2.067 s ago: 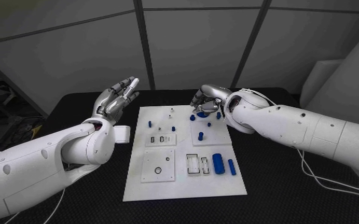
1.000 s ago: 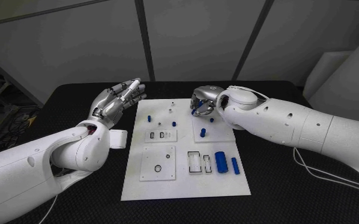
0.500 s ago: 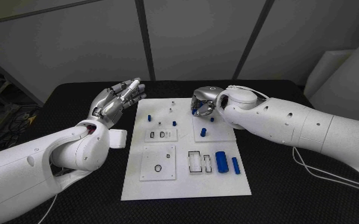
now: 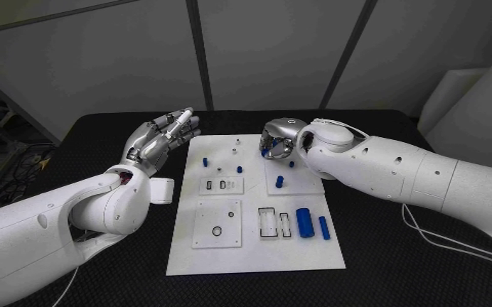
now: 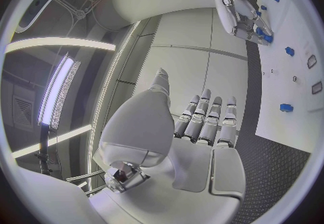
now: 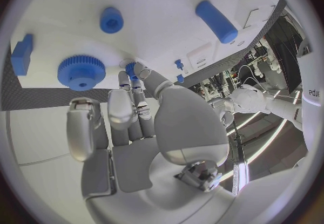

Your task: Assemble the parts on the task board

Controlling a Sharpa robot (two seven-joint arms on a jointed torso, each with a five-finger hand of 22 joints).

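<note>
Black worktop (image 4: pixel 123 126) in front of grey wall panels; the flat white rectangular task board (image 4: pixel 246 254) lies at its middle, long side running away from the robot.

On the board, near end: a large blue plastic cylinder (image 4: pixel 304 222) lying flat, a thinner blue rod (image 4: pixel 323 227) just beside it on the right, two open rectangular slots to their left, and a raised white square plate with a dark oval ring (image 4: pixel 216 231). Mid-board: a small upright blue peg (image 4: pixel 279 180) on a second raised plate, two smaller blue pegs (image 4: pixel 205 161) on the left half.

Far end of the board: the right robot hand (image 4: pixel 276 141), silver, hangs palm-down over the board's far right part. Its fingers are curled together and the tips pinch a small blue pin (image 6: pixel 130 67) between thumb and fingertip. From the right wrist camera, a blue toothed gear wheel (image 6: pixel 81 72) lies on the board just beside those fingers, with a short blue hollow bushing (image 6: pixel 111 19) and a blue block (image 6: pixel 22 54) near it.

The left robot hand (image 4: pixel 161 138) is raised off the board's left edge, over bare worktop, palm facing inward, fingers straight and spread; it holds nothing.
</note>
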